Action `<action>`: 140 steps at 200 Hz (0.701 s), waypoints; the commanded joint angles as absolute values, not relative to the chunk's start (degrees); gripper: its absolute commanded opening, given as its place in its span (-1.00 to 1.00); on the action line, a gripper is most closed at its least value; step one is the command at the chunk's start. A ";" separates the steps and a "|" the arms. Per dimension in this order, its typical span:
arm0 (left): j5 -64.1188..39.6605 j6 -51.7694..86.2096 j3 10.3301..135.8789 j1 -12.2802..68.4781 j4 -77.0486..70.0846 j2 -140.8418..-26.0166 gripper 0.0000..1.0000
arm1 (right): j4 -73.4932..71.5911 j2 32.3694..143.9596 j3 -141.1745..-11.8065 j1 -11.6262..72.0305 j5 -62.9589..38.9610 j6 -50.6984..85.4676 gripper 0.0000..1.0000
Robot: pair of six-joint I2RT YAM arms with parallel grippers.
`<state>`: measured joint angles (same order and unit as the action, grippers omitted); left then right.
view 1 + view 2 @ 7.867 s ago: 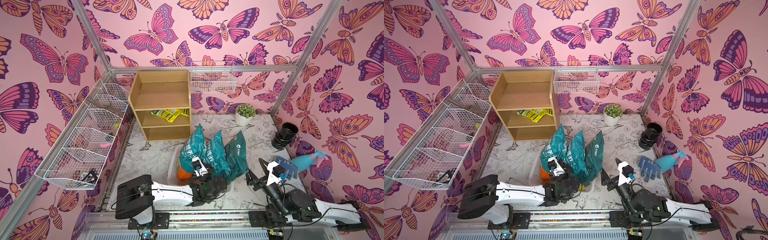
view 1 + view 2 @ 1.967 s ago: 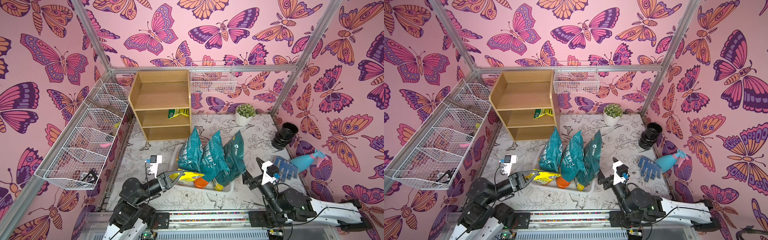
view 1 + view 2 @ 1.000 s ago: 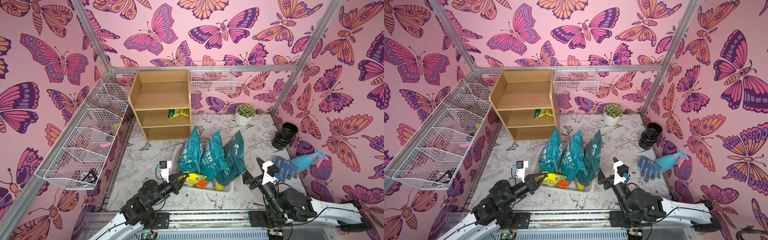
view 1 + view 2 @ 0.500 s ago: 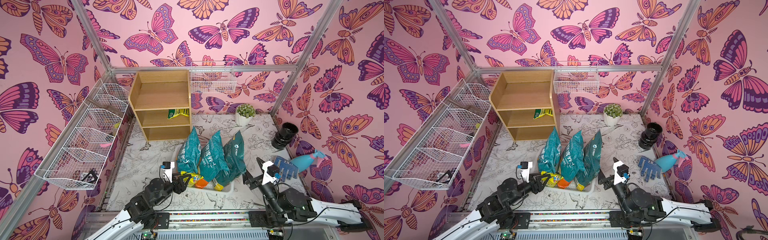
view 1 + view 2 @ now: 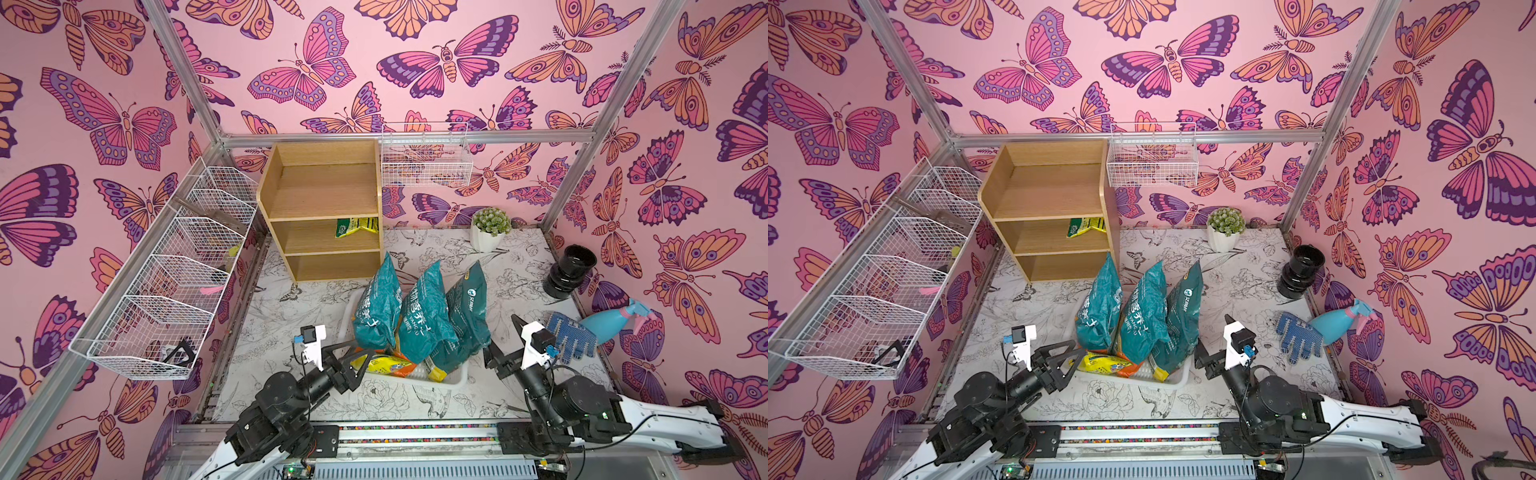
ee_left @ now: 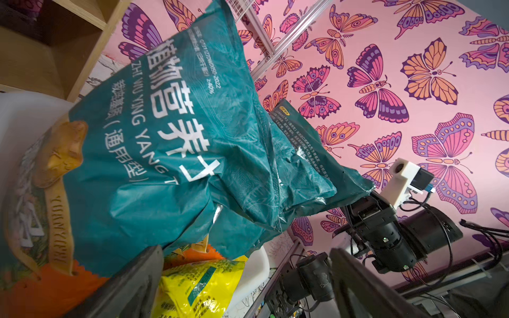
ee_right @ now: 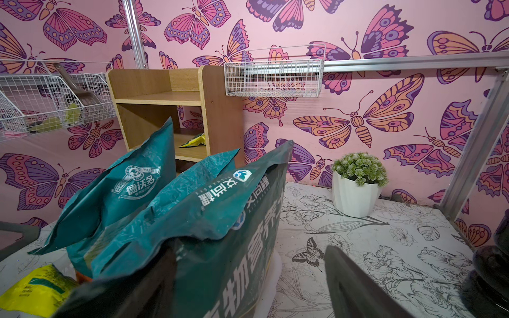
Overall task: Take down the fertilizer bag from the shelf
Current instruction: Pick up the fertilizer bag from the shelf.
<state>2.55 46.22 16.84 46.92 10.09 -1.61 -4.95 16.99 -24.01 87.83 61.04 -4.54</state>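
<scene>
1. Shelf (image 5: 324, 195): stands on the tabletop (image 5: 286, 307) against the back wall, well beyond the left jaws. A second yellow bag (image 5: 357, 226) lies on its middle tier, at the right end.
2. Left arm (image 5: 286, 399): reaches toward the white tray (image 5: 455, 374), well above the tabletop. The left jaws stand wide apart and grip nothing.
3. Yellow fertilizer bag (image 5: 382, 365): off the shelf. It lies flat in the front of the tray, just ahead of the left jaws. The left wrist view shows it between the two spread jaws, closer to one. Contact cannot be confirmed.
4. Three teal bags (image 5: 419, 316): stand upright in the tray, leaning together, beyond the yellow fertilizer bag and between the two sets of jaws.
5. Right arm (image 5: 582, 403): held high over the tabletop. The right jaws stand wide apart and empty, just beside the tray's right end and the rightmost teal bag.
6. Beyond and to the right of the right jaws: potted plant (image 5: 490, 228), black pot (image 5: 569, 270), blue glove (image 5: 569, 338) and blue spray bottle (image 5: 611, 324). All sit apart from the jaws.
</scene>
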 commanded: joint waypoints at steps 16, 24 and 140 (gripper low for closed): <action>34.94 40.88 12.66 46.62 -2.65 -4.46 0.71 | -4.95 17.52 -24.44 87.28 60.71 -4.97 0.76; 37.90 37.93 12.03 46.46 -8.06 -6.48 0.80 | -5.45 17.45 -24.04 87.28 60.72 -5.20 0.76; -23.74 67.94 38.84 8.40 -35.69 -70.36 0.79 | -6.58 16.55 -22.64 86.92 60.11 -6.67 0.76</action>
<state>-8.86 58.87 36.16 9.58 -19.86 -64.38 -6.46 17.21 -23.79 87.39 60.99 -6.20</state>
